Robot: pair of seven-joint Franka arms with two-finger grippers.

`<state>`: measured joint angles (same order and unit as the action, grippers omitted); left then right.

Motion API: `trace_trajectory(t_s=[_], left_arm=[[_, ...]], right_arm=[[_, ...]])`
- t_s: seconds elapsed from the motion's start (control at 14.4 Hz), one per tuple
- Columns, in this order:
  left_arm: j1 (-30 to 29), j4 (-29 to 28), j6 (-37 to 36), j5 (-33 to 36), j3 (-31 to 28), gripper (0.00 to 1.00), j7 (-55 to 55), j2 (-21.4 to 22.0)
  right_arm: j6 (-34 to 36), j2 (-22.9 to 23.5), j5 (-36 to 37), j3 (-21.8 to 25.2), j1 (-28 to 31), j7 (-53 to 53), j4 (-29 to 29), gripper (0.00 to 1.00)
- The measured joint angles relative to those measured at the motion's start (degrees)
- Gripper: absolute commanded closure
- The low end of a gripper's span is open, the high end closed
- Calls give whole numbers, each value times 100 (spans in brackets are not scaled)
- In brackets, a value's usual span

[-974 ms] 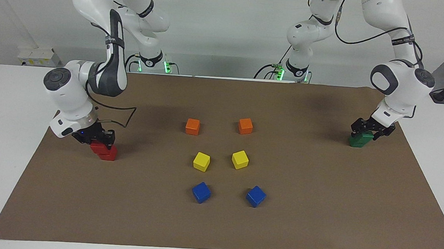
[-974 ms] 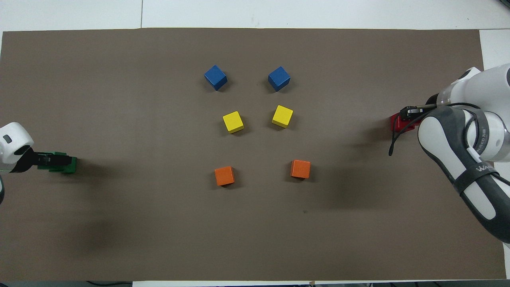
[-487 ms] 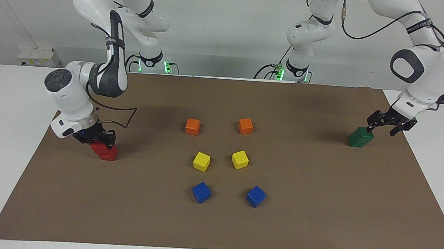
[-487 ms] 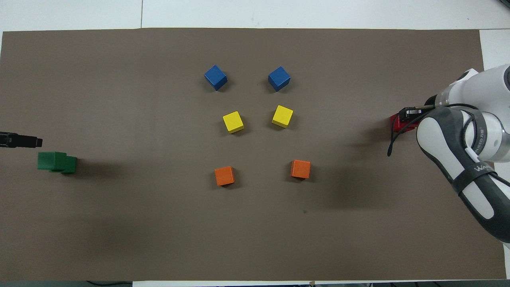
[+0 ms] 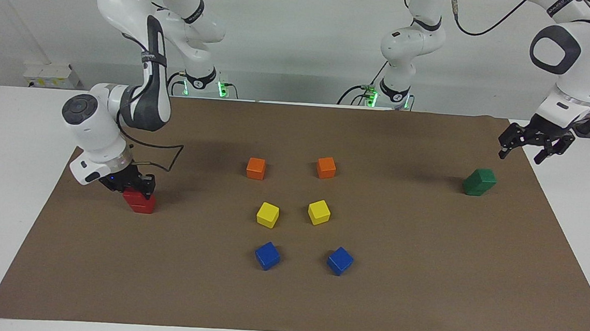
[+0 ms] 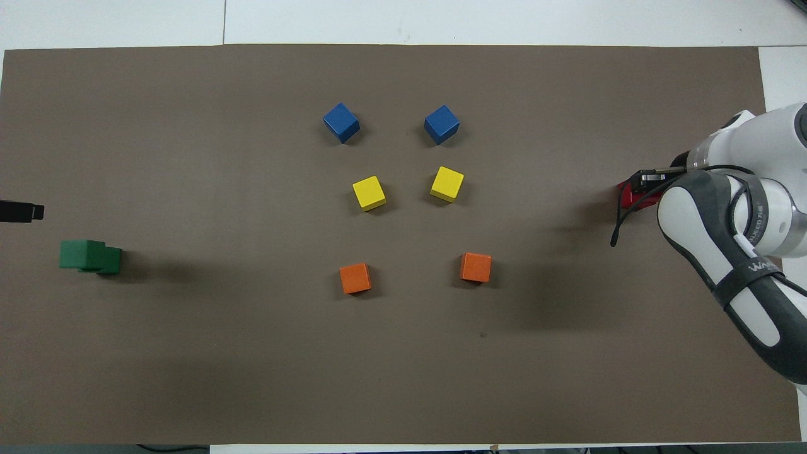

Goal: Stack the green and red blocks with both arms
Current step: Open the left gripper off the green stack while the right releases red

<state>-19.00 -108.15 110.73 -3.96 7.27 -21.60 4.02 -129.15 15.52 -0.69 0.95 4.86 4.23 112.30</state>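
**Left tool clear of green stack; right tool clamped on upper red block**

Right tool (image 5: 135, 185): down at the right arm's end of the desk (image 5: 8, 176), fingers closed on the top red block (image 5: 134, 194), which sits on the lower red block (image 5: 142, 207). The facing view shows both red blocks and the grip. In the overhead view the right arm covers most of this; only a red sliver (image 6: 627, 192) shows beside the tool (image 6: 649, 178).

Left tool (image 5: 534, 146): raised, jaws spread, holding nothing, over the mat's (image 5: 368, 305) edge at the left arm's end. The overhead view shows only its dark tip (image 6: 22, 212) at the frame's border; the spread fingers are seen in the facing view alone.

Green blocks (image 5: 479, 181): stacked on the mat at the left arm's end, free of any tool. The overhead view shows the upper block (image 6: 81, 253) offset from the lower (image 6: 110, 260); in the facing view the pair reads almost as one lump.

Other blocks: two orange (image 5: 256, 168), two yellow (image 5: 267, 215) and two blue (image 5: 267, 255) lie in pairs mid-mat, orange nearest the robots, blue farthest.

Change noted: a second ago the left tool was down around the green stack; it has since lifted away. The right tool has stayed shut on the red block, which now sits more squarely over the lower one. Middle blocks unmoved.
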Motion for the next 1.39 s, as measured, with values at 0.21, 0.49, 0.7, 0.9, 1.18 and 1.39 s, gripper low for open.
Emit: trace_trajectory(t_s=[0.21,0.49,0.7,0.9,1.18,1.39], left_arm=[[185,224,-266,22,10,0,623,3],[482,435,-520,35,14,0,1774,3],[740,451,-535,37,24,0,2220,3],[885,452,-552,37,31,0,2266,3],[971,457,-576,37,40,0,2269,4],[982,476,-576,37,46,0,2269,4]], right_arm=[[-8,1,0,-1,0,-14,1,76],[-9,3,0,-2,0,-176,10,0],[-9,5,0,-6,-1,-176,15,0],[-5,5,0,-9,-1,-176,13,0],[448,-243,0,-24,-2,-175,-81,0],[1281,-859,-5,-92,-5,-175,-276,0]])
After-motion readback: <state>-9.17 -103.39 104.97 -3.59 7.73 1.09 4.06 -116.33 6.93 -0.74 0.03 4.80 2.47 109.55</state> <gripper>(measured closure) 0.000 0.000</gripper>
